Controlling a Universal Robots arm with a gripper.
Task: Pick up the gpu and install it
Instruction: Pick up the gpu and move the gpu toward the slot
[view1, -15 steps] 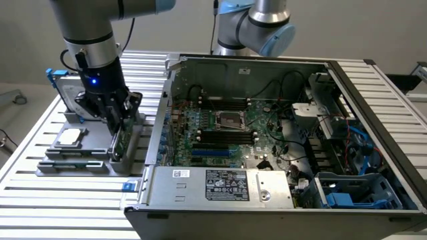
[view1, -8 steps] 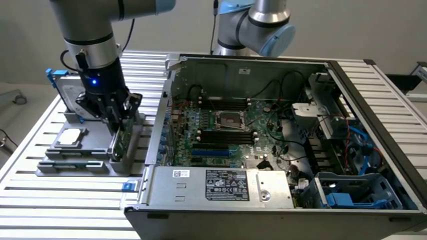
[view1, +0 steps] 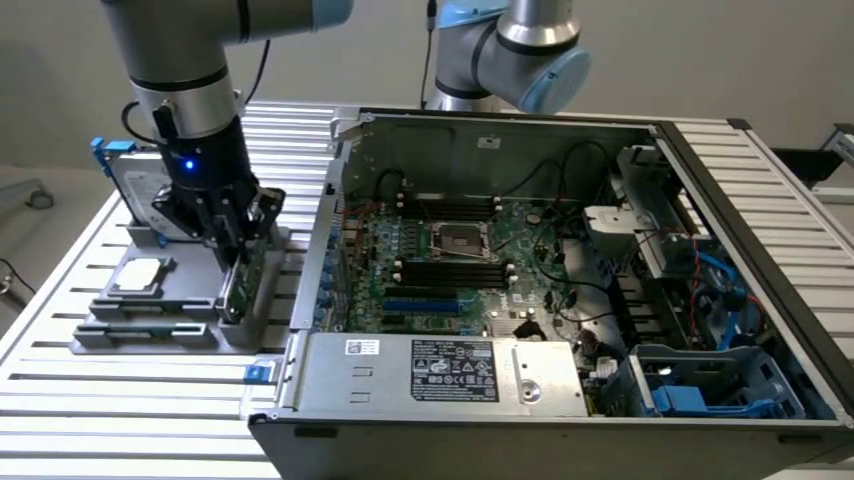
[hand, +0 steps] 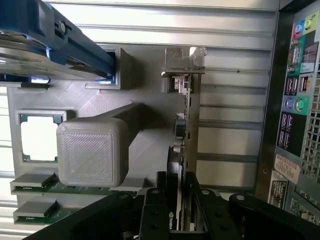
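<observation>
End effector (hand: 179, 184) tight around green gpu (hand: 193, 127)

Arm (view1: 180, 70) vertical, wrist pointing straight down; gripper (view1: 234, 245) pinched on gpu (view1: 238, 290) top edge

Slatted table (view1: 80, 390): grey holder (view1: 134, 337), computer case (view1: 534, 447)

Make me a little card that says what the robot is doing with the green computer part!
fingers: closed on the gpu, one on each side
gpu: standing on edge in the grey holder
grey holder: also carries the processor chip and the hard drive
computer case: open, on the exterior view's right
</observation>
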